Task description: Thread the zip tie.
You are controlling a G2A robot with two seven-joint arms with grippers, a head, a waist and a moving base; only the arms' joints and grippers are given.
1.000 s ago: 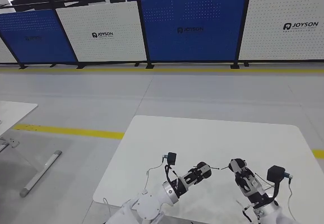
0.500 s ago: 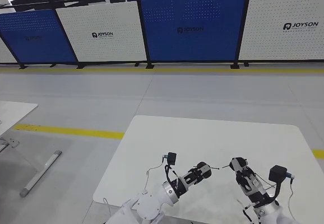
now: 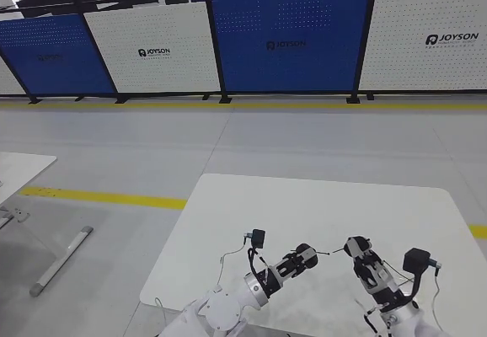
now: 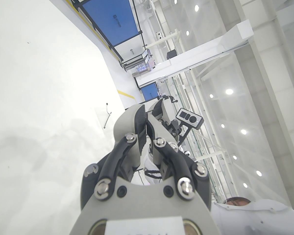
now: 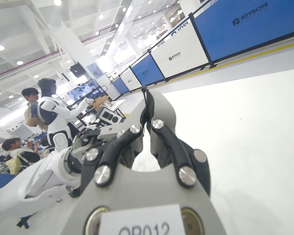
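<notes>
My left gripper [image 3: 307, 253] and right gripper [image 3: 355, 247] hover tip to tip over the white table [image 3: 311, 202], near its front edge. The right gripper [image 5: 149, 101] is shut on the black zip tie [image 5: 144, 91], whose head sticks out past the fingertips. In the top view a thin dark piece of the zip tie [image 3: 336, 250] sticks out from each tip, with a small gap between the ends. The left gripper [image 4: 145, 113] is shut, with the strip's other end at its tip. A thin grey strip [image 4: 108, 114] shows against the table beside the left fingers. The right gripper [image 4: 161, 106] sits just beyond them.
The table's front edge [image 3: 176, 299] lies close under both arms, with open tabletop behind them. Another white table [image 3: 8, 173] stands off to the left across the floor. Blue and white partition panels [image 3: 290, 46] line the far side of the room.
</notes>
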